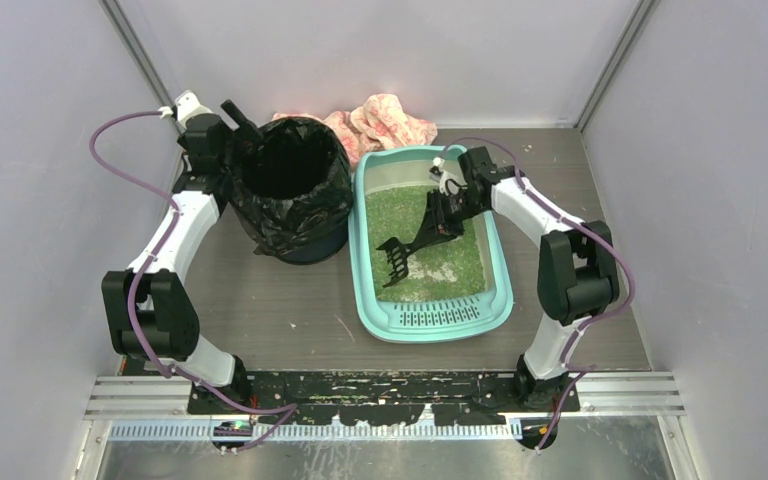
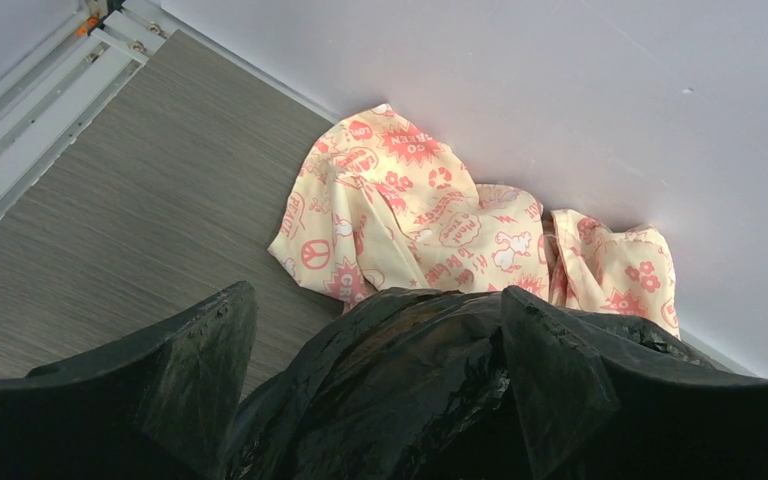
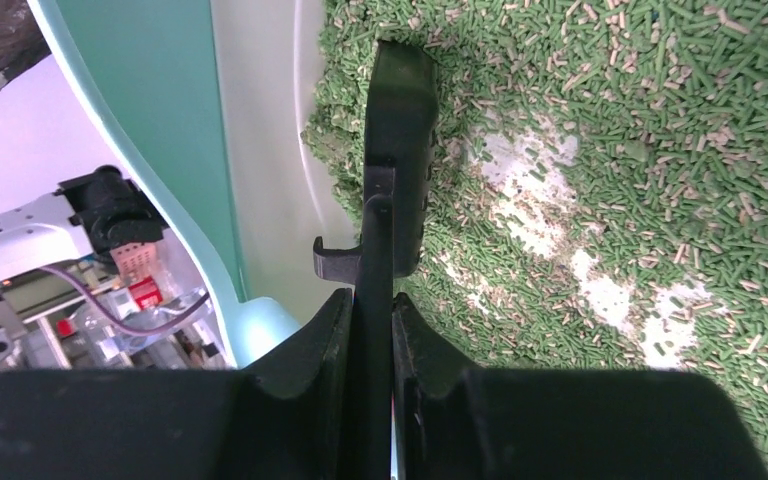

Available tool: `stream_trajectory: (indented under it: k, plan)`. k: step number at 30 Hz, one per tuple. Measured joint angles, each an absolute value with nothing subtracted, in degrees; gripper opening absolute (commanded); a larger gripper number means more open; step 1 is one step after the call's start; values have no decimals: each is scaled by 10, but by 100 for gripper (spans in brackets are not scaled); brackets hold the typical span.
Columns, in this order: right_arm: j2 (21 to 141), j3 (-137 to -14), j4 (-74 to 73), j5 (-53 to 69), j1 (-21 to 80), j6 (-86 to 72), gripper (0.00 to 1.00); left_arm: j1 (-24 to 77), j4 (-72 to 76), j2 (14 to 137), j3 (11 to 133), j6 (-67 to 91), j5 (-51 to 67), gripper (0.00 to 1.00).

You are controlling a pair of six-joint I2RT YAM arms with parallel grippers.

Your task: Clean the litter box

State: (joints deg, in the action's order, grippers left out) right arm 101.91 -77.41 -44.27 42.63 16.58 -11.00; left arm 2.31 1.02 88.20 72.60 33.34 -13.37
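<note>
The mint-teal litter box (image 1: 430, 322) lies right of centre, slotted lip toward me, with green litter (image 1: 447, 268) in it. My right gripper (image 1: 447, 214) is over the box's far part, shut on the handle of a black slotted scoop (image 1: 396, 258), whose head rests on the litter near the left wall. In the right wrist view the gripper (image 3: 370, 310) clamps the scoop (image 3: 400, 110) edge-on, beside the box wall (image 3: 160, 120), over litter (image 3: 640, 150) with pale bare patches. My left gripper (image 1: 232, 118) is at the bin's far-left rim, open, with the black bag (image 2: 410, 380) between its fingers (image 2: 195, 350).
A round bin lined with a black bag (image 1: 292, 175) stands left of the litter box, almost touching it. A crumpled pink-patterned cloth (image 1: 390, 120) lies against the back wall, also in the left wrist view (image 2: 430, 220). Walls close in all three sides.
</note>
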Motion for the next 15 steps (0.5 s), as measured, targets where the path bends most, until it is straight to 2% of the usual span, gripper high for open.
stream_trajectory:
  k: [15]
  plan:
    - [982,-749,-425,487,109,-128,1,23,11,887,732,330,-119,89]
